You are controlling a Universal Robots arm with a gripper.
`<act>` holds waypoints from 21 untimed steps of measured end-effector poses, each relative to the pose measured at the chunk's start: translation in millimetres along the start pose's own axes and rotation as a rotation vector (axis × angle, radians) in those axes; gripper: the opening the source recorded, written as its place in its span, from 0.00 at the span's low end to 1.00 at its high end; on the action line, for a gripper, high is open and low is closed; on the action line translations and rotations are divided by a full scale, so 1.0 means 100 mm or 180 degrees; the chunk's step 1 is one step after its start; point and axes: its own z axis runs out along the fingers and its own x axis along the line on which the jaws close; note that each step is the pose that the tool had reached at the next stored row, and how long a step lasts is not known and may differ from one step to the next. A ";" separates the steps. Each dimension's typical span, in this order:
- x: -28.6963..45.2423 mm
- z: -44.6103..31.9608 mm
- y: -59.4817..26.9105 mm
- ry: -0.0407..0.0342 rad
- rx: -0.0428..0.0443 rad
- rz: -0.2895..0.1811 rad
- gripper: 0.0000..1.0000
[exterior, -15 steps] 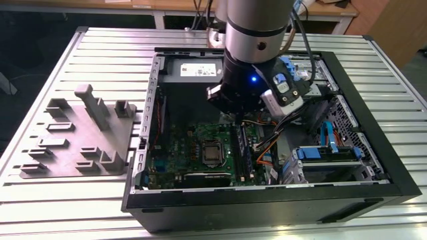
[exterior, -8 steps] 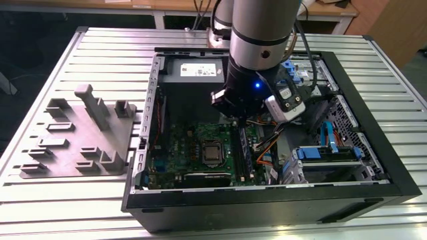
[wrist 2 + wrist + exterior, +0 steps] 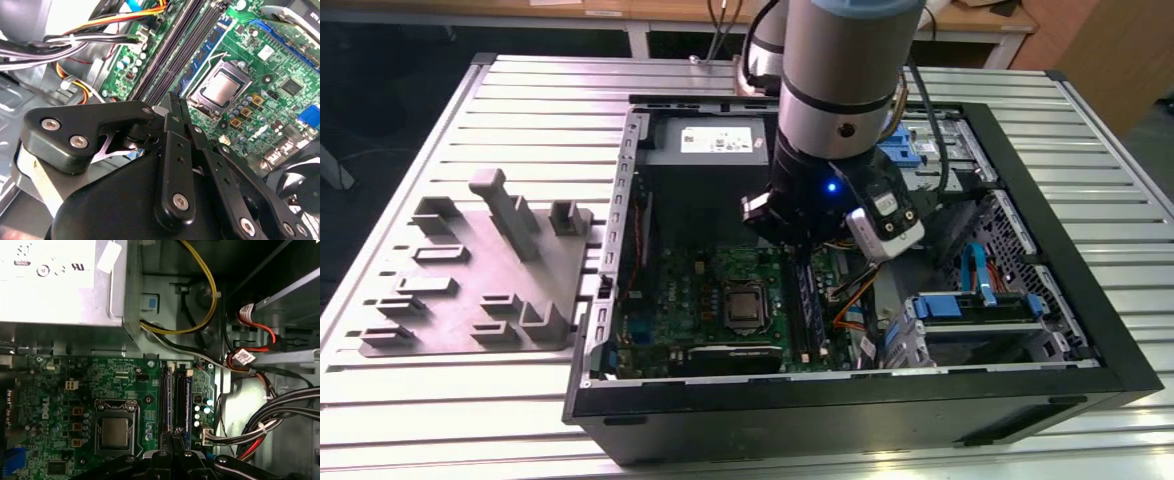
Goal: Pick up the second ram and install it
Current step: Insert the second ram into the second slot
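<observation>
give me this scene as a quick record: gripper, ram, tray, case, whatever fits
gripper: fingers shut, tips low over one end of the ram slots, nothing seen between them
ram stick: seated upright in the slots, between the cpu socket and the cables; cannot tell if it is the second one
holder tray: grey, on the table, to the exterior view's left of the case
case: open, motherboard exposed
</observation>
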 end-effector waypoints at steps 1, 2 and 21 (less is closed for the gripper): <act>0.001 0.014 -0.009 -0.0001 0.0000 0.0011 0.11; 0.001 0.028 -0.018 -0.0001 0.0000 0.0020 0.11; -0.038 0.272 -0.048 -0.0007 0.0001 0.0066 0.11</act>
